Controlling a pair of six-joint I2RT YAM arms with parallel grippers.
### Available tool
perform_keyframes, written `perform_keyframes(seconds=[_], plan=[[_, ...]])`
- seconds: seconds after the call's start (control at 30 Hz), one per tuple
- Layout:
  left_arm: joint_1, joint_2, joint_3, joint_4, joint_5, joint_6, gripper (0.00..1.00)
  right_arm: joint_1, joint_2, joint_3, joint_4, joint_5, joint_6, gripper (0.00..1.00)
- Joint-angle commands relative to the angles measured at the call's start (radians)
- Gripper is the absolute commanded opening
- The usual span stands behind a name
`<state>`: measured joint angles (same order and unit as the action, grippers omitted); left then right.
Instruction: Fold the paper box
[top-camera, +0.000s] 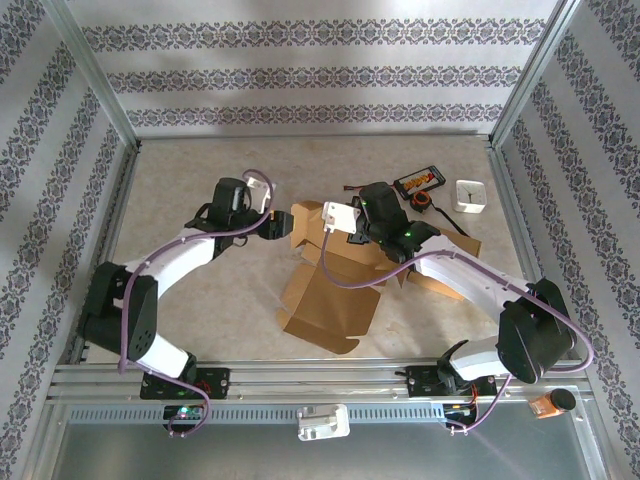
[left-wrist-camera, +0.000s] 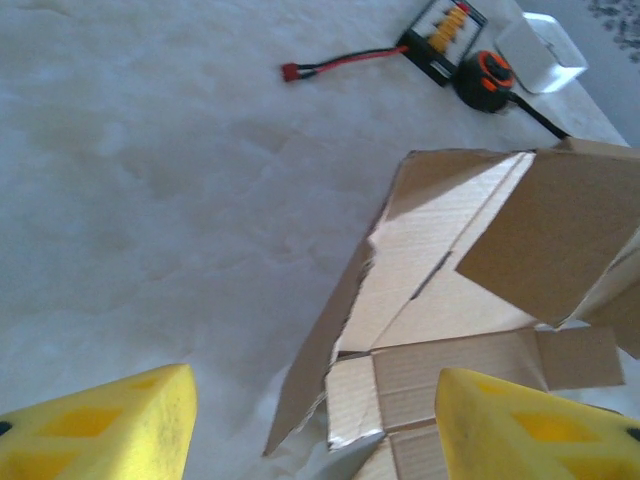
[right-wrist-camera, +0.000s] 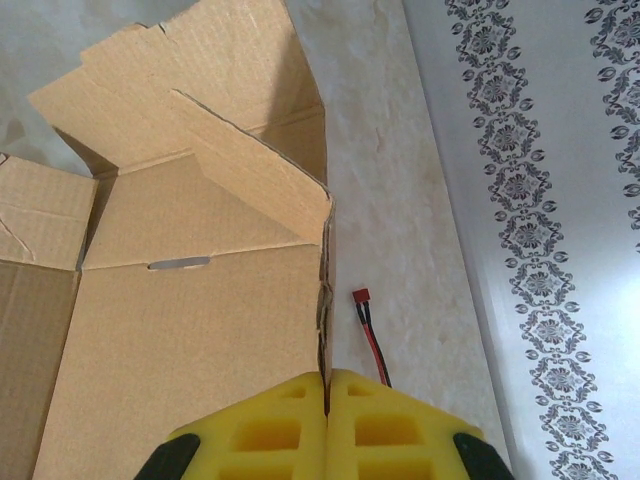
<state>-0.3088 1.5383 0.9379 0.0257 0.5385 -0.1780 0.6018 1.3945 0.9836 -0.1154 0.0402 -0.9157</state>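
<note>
Right yellow-padded gripper (right-wrist-camera: 327, 405), we record, pinched shut on a raised wall of the brown corrugated cardboard box (right-wrist-camera: 190, 330) lying half-unfolded on the pale table (top-camera: 180, 190), left gripper (left-wrist-camera: 315, 400) gaping empty beside it; risk: one-handed pulling could drag or tear the unbraced board.

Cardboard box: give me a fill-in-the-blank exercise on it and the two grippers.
1. Of the two grippers, the ___ one pinches a wall edge of the cardboard box.
2. The left gripper has its jaws ___, holding nothing.
3. The right gripper has ___ fingers.
4. The plug on the cable beside the box is ___.
Missing words: right; open; yellow; red.
</note>
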Motion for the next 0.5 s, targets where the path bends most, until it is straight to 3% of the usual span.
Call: perform_keyframes(seconds=[0.0, 0.23, 0.4, 0.47], plan=[[0.039, 0.049, 0.033, -0.006, 0.13, 0.013, 0.64, 0.003, -0.026, -0.005, 0.013, -0.022, -0.007, 0.0], [0.069, 0.179, 0.089, 0.029, 0.273, 0.012, 0.53, 0.003, -0.016, 0.002, 0.008, -0.029, -0.005, 0.0], [0.064, 0.214, 0.102, 0.061, 0.313, -0.006, 0.36, 0.009, -0.006, 0.016, 0.024, -0.018, -0.004, 0.0], [0.062, 0.2, 0.104, 0.065, 0.3, -0.008, 0.22, 0.013, 0.005, 0.029, 0.038, -0.004, -0.013, 0.0]])
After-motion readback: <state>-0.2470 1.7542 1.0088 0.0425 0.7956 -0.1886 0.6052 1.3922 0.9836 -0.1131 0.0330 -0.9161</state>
